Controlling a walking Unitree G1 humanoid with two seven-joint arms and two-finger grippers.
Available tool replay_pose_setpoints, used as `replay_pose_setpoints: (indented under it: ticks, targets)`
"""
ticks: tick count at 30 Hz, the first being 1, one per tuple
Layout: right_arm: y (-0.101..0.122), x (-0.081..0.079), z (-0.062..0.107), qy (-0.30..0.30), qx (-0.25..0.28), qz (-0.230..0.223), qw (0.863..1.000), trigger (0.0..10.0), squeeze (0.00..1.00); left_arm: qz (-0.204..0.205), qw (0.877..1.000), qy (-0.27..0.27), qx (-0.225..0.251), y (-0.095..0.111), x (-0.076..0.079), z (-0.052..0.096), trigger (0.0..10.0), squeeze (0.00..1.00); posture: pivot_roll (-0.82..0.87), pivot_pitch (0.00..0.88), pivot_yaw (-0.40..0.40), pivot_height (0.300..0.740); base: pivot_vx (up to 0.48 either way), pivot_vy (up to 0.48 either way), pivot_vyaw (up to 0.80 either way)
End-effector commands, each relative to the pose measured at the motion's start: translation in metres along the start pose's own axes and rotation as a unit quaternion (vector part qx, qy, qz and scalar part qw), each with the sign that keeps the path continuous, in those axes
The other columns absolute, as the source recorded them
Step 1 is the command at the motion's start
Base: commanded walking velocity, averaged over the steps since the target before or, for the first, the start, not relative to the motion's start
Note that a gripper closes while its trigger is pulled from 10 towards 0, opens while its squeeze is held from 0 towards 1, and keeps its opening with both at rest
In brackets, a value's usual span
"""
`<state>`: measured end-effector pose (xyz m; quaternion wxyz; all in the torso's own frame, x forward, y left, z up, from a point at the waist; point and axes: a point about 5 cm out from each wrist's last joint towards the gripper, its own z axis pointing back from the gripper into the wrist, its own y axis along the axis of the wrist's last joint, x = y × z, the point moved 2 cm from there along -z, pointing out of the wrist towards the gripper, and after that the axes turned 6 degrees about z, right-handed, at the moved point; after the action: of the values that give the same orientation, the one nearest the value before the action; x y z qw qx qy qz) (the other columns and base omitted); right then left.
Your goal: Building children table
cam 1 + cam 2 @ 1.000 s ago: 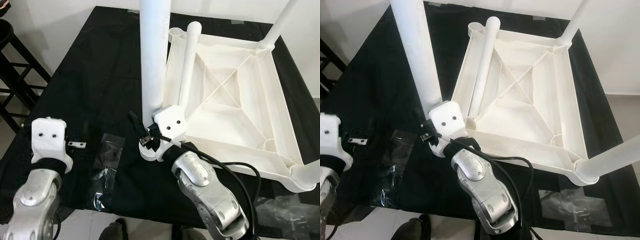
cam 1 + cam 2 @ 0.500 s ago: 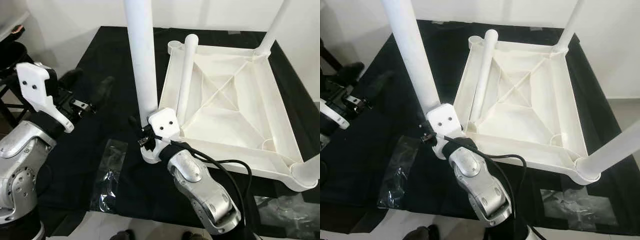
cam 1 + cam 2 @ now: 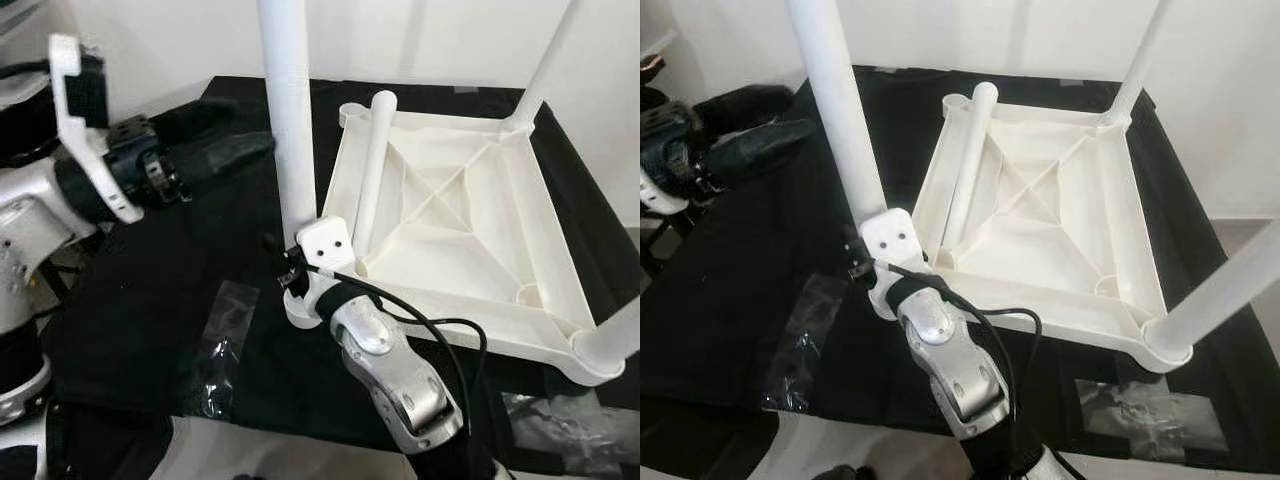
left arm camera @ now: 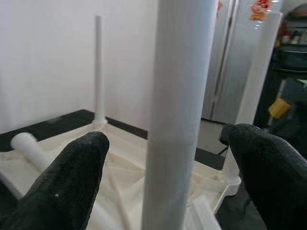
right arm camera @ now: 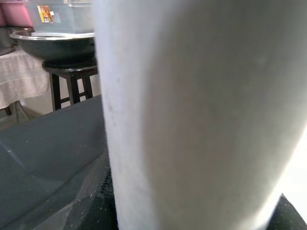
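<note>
Right hand [image 3: 290,272] grips upright leg [image 3: 290,120] base — left hand [image 3: 215,150] open, nearby.

A table covered by a black cloth [image 3: 160,300] carries the parts. An upturned white plastic tabletop [image 3: 450,250] lies on the right half. An empty clear plastic bag [image 3: 215,350] lies flat at the near left. A second clear bag [image 3: 1140,405] lies at the near right edge.
</note>
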<state>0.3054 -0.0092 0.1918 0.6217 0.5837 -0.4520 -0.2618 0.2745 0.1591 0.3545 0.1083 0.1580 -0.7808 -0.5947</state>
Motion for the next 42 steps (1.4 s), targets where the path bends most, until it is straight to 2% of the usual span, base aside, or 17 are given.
replay_pose_setpoints:
  ticks: [1,2,4,6,7,13,14,16,17,30,31,32,35,37,38,41,42]
  targets:
    - [-0.014,0.001,0.001,-0.002,-0.030,0.020,0.999,10.0,0.00,0.008,1.000,-0.018,-0.013,-0.003,-0.001,-0.004,10.0,1.00,0.04,0.096,0.019,0.740,0.000,0.000,0.00]
    - [-0.014,0.001,0.001,-0.002,-0.030,0.020,0.999,10.0,0.00,0.008,1.000,-0.018,-0.013,-0.003,-0.001,-0.004,10.0,1.00,0.04,0.096,0.019,0.740,0.000,0.000,0.00]
    - [-0.013,0.001,-0.001,0.001,-0.025,0.022,0.999,10.0,0.00,0.010,0.998,-0.050,-0.032,-0.006,-0.002,-0.018,10.0,1.00,0.03,0.090,0.022,0.740,0.000,0.000,0.00]
    - [-0.013,0.001,-0.001,0.001,-0.023,0.022,0.999,10.0,0.00,0.011,0.998,-0.058,-0.038,-0.007,-0.002,-0.021,10.0,1.00,0.03,0.088,0.024,0.740,0.000,0.000,0.00]
    - [-0.012,0.000,-0.002,0.002,-0.021,0.021,1.000,10.0,0.00,0.015,0.997,-0.062,-0.044,-0.009,-0.003,-0.026,10.0,0.00,0.03,0.087,0.024,0.740,0.000,0.000,0.00]
    - [-0.011,-0.002,-0.005,0.006,-0.015,0.019,1.000,10.0,0.00,0.030,0.996,-0.072,-0.048,-0.011,-0.005,-0.047,10.0,0.00,0.03,0.088,0.023,0.740,0.000,0.000,0.00]
    - [-0.010,-0.002,-0.006,0.007,-0.014,0.018,1.000,10.0,0.00,0.031,0.995,-0.080,-0.047,-0.010,-0.005,-0.050,6.8,0.00,0.03,0.088,0.023,0.740,0.000,0.000,0.00]
    - [-0.010,-0.002,-0.006,0.008,-0.013,0.018,1.000,10.0,0.00,0.030,0.995,-0.085,-0.047,-0.010,-0.005,-0.052,6.8,0.00,0.03,0.088,0.023,0.740,0.000,0.000,0.00]
    - [-0.010,-0.003,-0.007,0.009,-0.013,0.018,1.000,10.0,0.00,0.030,0.994,-0.093,-0.051,-0.010,-0.004,-0.053,0.0,0.00,0.03,0.088,0.023,0.740,0.000,0.000,0.00]
    - [-0.008,0.002,-0.010,0.015,-0.007,0.016,1.000,10.0,0.00,0.029,0.990,-0.113,-0.077,-0.012,0.004,-0.056,0.0,0.00,0.03,0.092,0.016,0.740,0.000,0.000,0.00]
    - [-0.005,0.005,-0.012,0.023,-0.002,0.011,1.000,10.0,0.04,0.030,0.990,-0.114,-0.079,-0.013,0.005,-0.055,0.0,0.00,0.03,0.092,0.017,0.740,0.000,0.000,0.00]
    - [0.001,0.011,-0.014,0.040,0.010,-0.004,0.999,10.0,1.00,0.030,0.990,-0.114,-0.081,-0.014,0.005,-0.053,0.0,0.00,0.04,0.093,0.014,0.740,0.000,0.000,0.00]
    - [0.008,0.016,-0.016,0.062,0.026,-0.021,0.998,10.0,1.00,0.031,0.989,-0.115,-0.084,-0.015,0.005,-0.052,0.0,0.00,0.04,0.093,0.014,0.740,0.000,0.000,0.00]
    - [0.025,0.033,-0.022,0.116,0.066,-0.021,0.991,10.0,1.00,0.033,0.989,-0.117,-0.087,-0.016,0.004,-0.050,0.0,0.00,0.03,0.093,0.017,0.740,0.000,0.000,0.00]
    - [0.025,0.033,-0.022,0.116,0.066,-0.021,0.991,10.0,1.00,0.033,0.989,-0.117,-0.087,-0.016,0.004,-0.050,0.0,0.00,0.03,0.093,0.017,0.740,0.000,0.000,0.00]
    - [0.040,0.063,-0.023,0.241,0.085,0.045,0.966,10.0,1.00,0.038,0.987,-0.124,-0.092,-0.019,0.005,-0.050,0.0,0.00,0.03,0.094,0.018,0.740,0.000,0.000,0.00]
    - [0.040,0.063,-0.023,0.241,0.085,0.045,0.966,10.0,1.00,0.038,0.987,-0.124,-0.092,-0.019,0.005,-0.050,0.0,0.00,0.03,0.094,0.018,0.740,0.000,0.000,0.00]
